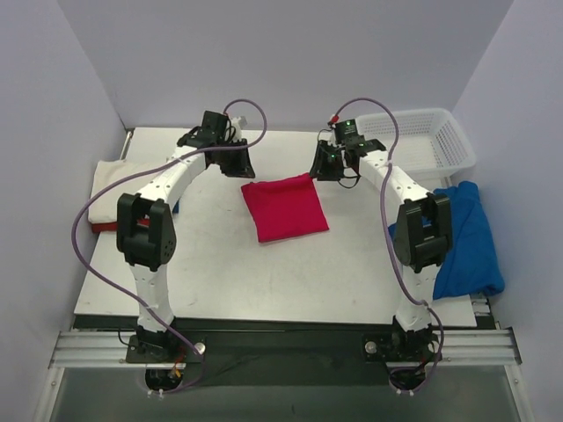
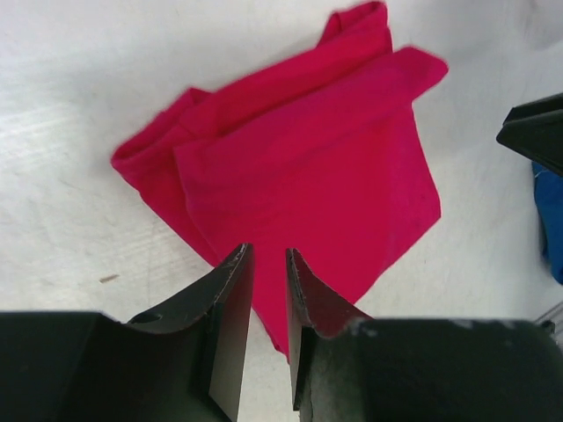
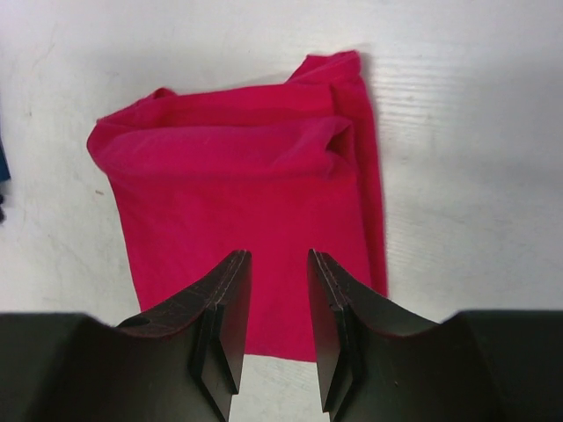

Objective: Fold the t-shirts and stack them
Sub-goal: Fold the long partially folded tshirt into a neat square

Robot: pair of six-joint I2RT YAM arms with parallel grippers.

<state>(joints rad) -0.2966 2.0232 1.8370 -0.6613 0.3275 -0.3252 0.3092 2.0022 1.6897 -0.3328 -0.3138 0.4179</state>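
Note:
The crimson red t-shirt lies folded into a small square at the middle of the table, flat, with a thicker fold along one edge. My left gripper hovers just beyond its far left corner. Beyond the far right corner hovers my right gripper. Both grippers stand a little open with nothing between their fingers, and the cloth lies below them. The royal blue t-shirt lies crumpled at the table's right edge. The cream t-shirt lies folded at the left edge.
A white plastic lattice basket stands at the back right corner, just behind the right arm. Grey walls close in the table on three sides. A strip of red cloth shows under the cream t-shirt.

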